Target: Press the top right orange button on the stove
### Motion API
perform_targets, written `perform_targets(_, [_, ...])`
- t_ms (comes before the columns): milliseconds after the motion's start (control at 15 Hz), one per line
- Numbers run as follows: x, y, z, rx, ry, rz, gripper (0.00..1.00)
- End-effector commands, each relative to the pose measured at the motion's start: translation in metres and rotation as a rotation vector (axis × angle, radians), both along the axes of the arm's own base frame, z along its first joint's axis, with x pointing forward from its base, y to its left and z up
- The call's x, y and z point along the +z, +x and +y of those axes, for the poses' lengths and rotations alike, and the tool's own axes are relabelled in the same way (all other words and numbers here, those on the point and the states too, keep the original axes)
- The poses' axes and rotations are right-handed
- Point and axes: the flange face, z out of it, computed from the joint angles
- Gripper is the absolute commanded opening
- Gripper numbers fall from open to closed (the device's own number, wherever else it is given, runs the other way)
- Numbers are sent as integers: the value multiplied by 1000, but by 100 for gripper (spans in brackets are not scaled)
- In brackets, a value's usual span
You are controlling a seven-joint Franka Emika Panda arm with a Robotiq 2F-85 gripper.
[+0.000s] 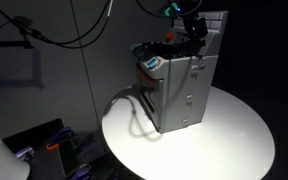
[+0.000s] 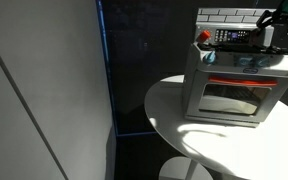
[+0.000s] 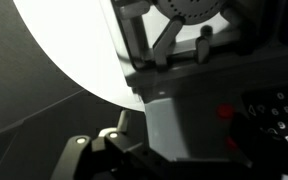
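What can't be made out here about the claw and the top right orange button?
Claw: dark against dark background in both exterior views; open or shut unclear.
Top right orange button: too small on the stove; contact unclear.
Wrist view: dim, blurred; which button the red spot is, unclear.

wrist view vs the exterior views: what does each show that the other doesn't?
Wrist only: close detail of the dark button panel, with printed white numbers and symbols and a red button. Exterior only: the oven door, the tiled back panel and the whole round table. Shared: the grey stove standing on that white table.
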Motion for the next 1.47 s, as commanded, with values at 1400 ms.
perform_targets(1400, [10,9,-2,16,-59,-7,100])
